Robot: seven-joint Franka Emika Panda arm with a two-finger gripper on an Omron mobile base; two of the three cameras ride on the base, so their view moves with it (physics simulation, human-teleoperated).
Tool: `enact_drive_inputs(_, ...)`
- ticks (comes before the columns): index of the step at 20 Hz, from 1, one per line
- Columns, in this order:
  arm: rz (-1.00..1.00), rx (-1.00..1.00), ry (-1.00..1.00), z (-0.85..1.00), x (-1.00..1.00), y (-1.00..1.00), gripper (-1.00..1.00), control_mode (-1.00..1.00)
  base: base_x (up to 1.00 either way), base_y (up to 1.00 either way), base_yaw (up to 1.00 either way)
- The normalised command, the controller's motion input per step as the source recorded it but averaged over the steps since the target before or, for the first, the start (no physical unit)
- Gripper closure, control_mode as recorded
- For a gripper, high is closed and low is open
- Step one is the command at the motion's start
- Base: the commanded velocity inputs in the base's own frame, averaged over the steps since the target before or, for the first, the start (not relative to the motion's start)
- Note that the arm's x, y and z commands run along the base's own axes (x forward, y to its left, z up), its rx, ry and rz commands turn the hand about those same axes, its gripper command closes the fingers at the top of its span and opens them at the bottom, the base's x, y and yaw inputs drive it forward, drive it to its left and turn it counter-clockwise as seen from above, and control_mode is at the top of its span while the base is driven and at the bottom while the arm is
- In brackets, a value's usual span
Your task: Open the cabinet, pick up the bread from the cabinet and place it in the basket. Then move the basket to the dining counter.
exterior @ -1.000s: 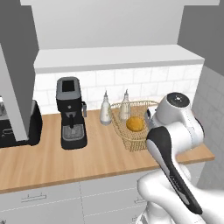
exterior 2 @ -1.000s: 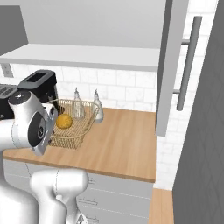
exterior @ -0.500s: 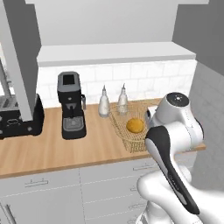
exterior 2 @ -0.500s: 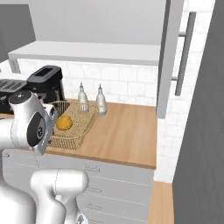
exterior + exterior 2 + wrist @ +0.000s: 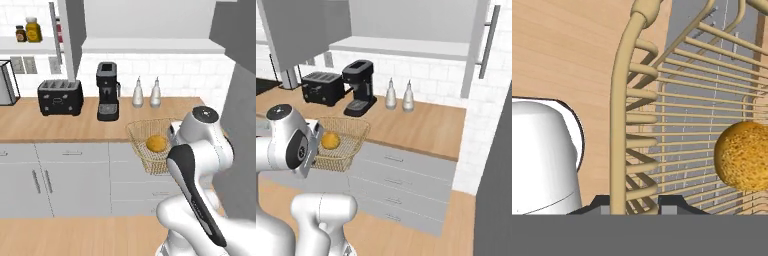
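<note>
Hand view shows the fingers (image 5: 633, 202) clamped on the rim of the basket (image 5: 624, 115), carried clear of the desk (image 5: 60, 125) with the bread (image 5: 157, 143) loose inside, so a jolt or tilt could roll it out.

Tan wire basket (image 5: 150, 145) held off the worktop edge; round golden bread (image 5: 157, 143) inside; cabinet (image 5: 478, 45) doors open.
</note>
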Motion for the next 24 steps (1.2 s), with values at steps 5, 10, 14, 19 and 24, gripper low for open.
enact_drive_inputs(5, 0.0, 0.0, 0.0, 0.0, 0.0, 0.0, 1.0, 1.0, -0.61, 0.0, 0.76)
enact_drive_inputs(10, 0.0, 0.0, 0.0, 0.0, 0.0, 0.0, 1.0, 1.0, -0.49, 0.0, 0.87)
enact_drive_inputs(14, 0.0, 0.0, 0.0, 0.0, 0.0, 0.0, 1.0, 1.0, -0.32, -0.07, 0.92)
enact_drive_inputs(19, 0.0, 0.0, 0.0, 0.0, 0.0, 0.0, 1.0, 1.0, -0.05, -0.15, 0.9)
enact_drive_inputs(24, 0.0, 0.0, 0.0, 0.0, 0.0, 0.0, 1.0, 1.0, 0.0, -0.19, 0.83)
